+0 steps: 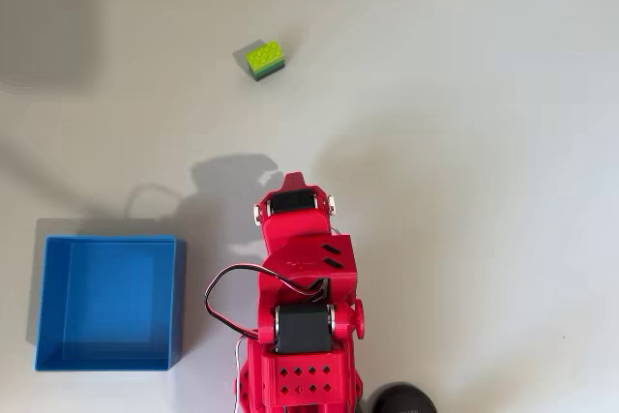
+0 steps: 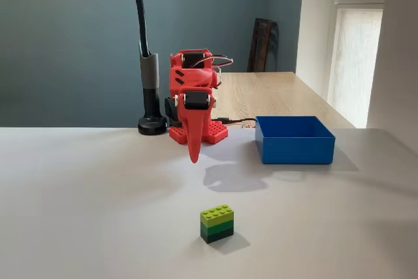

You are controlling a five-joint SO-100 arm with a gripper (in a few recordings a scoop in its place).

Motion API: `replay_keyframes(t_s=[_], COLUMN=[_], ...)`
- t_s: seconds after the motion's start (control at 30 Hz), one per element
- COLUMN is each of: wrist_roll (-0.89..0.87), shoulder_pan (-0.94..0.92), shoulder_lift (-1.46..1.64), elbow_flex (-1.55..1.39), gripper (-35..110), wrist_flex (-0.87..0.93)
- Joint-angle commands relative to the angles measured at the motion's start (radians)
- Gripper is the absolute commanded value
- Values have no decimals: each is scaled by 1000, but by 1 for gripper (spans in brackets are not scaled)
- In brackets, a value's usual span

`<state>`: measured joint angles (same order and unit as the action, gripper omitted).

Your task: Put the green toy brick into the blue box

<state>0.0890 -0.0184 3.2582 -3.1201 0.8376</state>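
White table (image 2: 78,194): green toy brick (image 2: 217,223) alone, jaws (image 2: 193,155) seemingly closed, empty.

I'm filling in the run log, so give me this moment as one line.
gripper: shut, holding nothing, above table | green toy brick: on table, untouched | blue box: empty | stage: pre-grasp

White table (image 2: 78,213); black gooseneck stand (image 2: 150,89) at rear; wooden tabletop (image 2: 274,93) behind; dark board, perhaps chair (image 2: 262,44)

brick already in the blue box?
No. In the overhead view the green toy brick sits on the bare table, far from the blue box, whose inside holds nothing.
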Motion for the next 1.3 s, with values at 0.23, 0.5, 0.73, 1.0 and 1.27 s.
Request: replay_keyframes(t_s=[0.23,0.5,0.73,1.0,1.27], wrist_roll=[15,15,15,15,55], shoulder_pan=[-14,-14,-14,-14,15], shoulder_lift=[9,9,9,9,5], elbow_flex=[-14,-14,-14,-14,12], gripper=[0,0,0,0,0], wrist_flex=[0,0,0,0,-67])
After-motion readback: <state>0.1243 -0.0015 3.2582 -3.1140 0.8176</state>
